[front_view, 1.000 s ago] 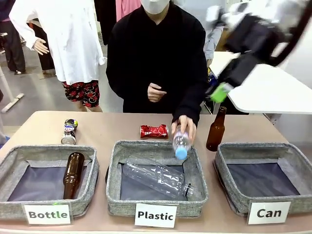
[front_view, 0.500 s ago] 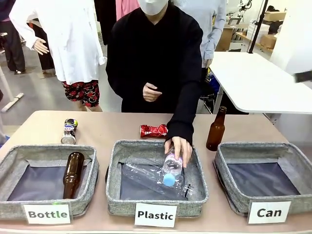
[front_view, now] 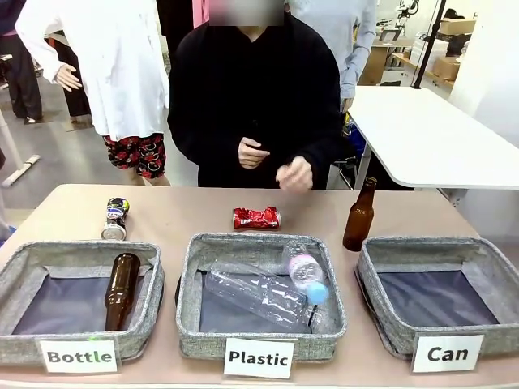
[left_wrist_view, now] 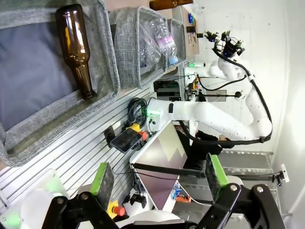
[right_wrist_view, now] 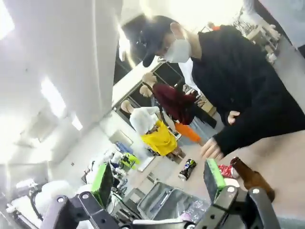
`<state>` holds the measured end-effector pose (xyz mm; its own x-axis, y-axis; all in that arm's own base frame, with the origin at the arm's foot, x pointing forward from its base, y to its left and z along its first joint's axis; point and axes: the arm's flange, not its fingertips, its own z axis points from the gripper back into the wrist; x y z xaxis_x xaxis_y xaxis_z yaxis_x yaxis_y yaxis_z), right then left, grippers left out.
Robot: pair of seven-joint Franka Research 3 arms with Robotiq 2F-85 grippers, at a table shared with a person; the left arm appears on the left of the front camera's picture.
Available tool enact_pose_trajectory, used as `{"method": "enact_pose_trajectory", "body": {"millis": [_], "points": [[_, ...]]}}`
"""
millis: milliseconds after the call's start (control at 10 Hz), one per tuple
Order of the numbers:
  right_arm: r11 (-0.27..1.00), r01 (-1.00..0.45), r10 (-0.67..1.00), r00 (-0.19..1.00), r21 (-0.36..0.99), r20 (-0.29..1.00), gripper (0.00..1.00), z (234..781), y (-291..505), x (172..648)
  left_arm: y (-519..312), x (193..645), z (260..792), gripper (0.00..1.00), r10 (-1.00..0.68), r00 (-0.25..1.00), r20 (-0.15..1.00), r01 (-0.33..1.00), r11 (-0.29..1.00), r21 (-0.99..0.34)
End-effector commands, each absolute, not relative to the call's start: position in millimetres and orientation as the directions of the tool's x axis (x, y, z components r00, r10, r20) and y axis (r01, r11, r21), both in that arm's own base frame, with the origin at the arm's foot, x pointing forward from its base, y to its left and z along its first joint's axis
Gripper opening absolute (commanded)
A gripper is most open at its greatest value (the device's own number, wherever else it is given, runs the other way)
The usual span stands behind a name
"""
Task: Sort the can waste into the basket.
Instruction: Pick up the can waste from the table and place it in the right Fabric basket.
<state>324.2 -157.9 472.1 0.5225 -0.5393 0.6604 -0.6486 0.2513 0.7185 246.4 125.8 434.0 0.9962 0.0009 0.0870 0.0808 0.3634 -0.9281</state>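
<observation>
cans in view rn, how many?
2. The red crushed can lies behind the Plastic basket. The dark printed can lies behind the Bottle basket. Neither is in the Can basket. None appears hidden.

You had three grey woven bins along the bottom of the front view, each dark-lined, with a white label in black print: the basket (front_view: 389,340) marked "Can" at lower right, the Plastic bin (front_view: 199,344) in the middle and the Bottle bin (front_view: 139,344) at lower left. On the tan table (front_view: 186,207) you saw the shiny red can (front_view: 256,217) at centre. The dark can (front_view: 115,218), with silver ends and colourful print, was at left. The lying glass bottle (front_view: 122,290) at lower left and the upright glass bottle (front_view: 359,215) right of centre were both brown. The clear plastic bottle (front_view: 304,267) had a blue cap. In the left wrist view, the left gripper (left_wrist_view: 157,174) had green pads (left_wrist_view: 102,177) on black fingers.
</observation>
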Motion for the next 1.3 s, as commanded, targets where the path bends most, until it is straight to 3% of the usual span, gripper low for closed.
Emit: {"method": "enact_pose_trajectory", "body": {"millis": [0, 300, 500, 800, 1200], "points": [[0.34, -0.703, -0.357, 0.518, 0.625, 0.777, 1.0, 487, -109, 319, 126, 242, 435, 1.0, -0.003, 0.997, 0.073, 0.069, 0.37, -0.926], [0.477, -0.744, -0.011, 0.526, 0.467, 0.85, 1.0, 535, -38, 349, 126, 242, 435, 1.0, -0.003, 0.997, 0.073, 0.069, 0.37, -0.926], [0.566, -0.741, 0.209, 0.553, 0.361, 0.807, 1.0, 565, 30, 377, 126, 242, 435, 1.0, -0.003, 0.997, 0.073, 0.069, 0.37, -0.926], [0.689, -0.707, 0.468, 0.601, 0.158, 0.648, 1.0, 587, 139, 418, 126, 242, 435, 1.0, -0.003, 0.997, 0.073, 0.069, 0.37, -0.926], [0.586, -0.801, 0.785, 0.525, -0.12, 0.328, 1.0, 563, 283, 471, 126, 242, 435, 1.0, -0.003, 0.997, 0.073, 0.069, 0.37, -0.926]]}}
